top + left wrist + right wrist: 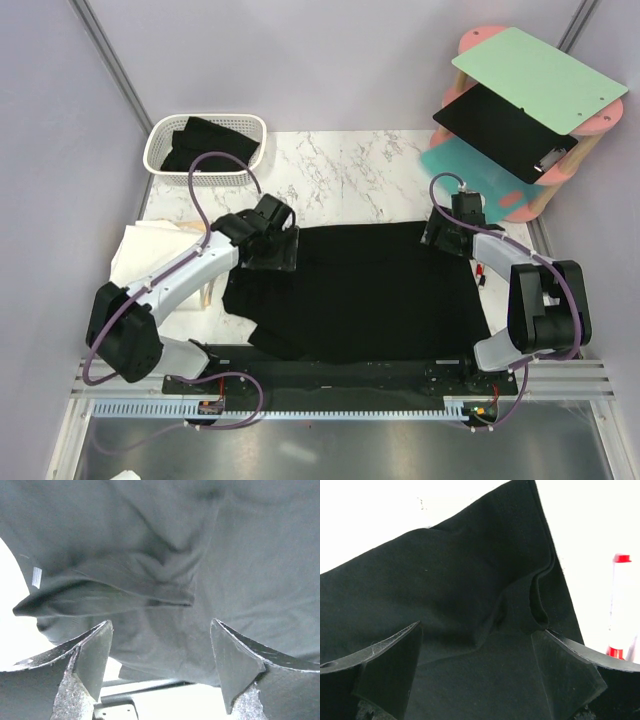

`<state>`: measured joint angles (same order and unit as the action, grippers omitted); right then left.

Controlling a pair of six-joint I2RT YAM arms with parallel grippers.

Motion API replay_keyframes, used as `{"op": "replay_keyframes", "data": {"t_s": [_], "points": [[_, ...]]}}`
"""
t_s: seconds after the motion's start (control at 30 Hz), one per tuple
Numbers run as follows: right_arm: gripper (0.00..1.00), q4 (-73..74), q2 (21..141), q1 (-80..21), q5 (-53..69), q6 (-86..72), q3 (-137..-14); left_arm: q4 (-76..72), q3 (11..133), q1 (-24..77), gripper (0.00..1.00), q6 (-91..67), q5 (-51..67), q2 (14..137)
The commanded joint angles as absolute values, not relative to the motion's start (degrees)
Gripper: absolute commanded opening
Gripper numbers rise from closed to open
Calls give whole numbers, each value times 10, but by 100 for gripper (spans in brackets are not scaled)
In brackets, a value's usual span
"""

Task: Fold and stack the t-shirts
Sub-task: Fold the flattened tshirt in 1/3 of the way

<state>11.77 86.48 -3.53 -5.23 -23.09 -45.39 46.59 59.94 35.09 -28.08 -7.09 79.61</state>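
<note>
Item: black t-shirt (370, 290), flat on desk (340, 170), light, limp, creases easily; pinch doubled edge corners (hem or shoulder unclear); left fingers (92, 652) and right fingers (390, 662) spread, gripping nothing

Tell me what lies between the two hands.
Only the black t-shirt: its far edge runs from the left hand across to the right hand. The top view shows this.
</note>
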Motion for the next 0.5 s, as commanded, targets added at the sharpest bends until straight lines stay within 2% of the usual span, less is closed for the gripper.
{"op": "replay_keyframes", "data": {"t_s": [0.0,0.03,0.07,0.1,0.13,0.2,0.23,0.47], "points": [[95,95,882,-34,-40,-221,-476,457,663,345,77,-286,-158,822],[93,94,887,-35,-33,-219,-486,458,673,343,66,-284,-180,843],[91,93,892,-36,-31,-217,-491,458,693,338,35,-281,-186,859],[85,93,900,-36,-26,-210,-497,457,703,333,13,-279,-192,897],[59,94,904,-36,-19,-207,-508,458,714,328,2,-277,-196,915],[27,95,921,-37,-15,-206,-519,456,741,313,2,-278,-195,944],[0,95,926,-38,-16,-203,-529,454,749,307,2,-278,-193,968],[0,114,990,-47,-22,-197,-562,454,789,241,2,-270,-166,1066]]}}
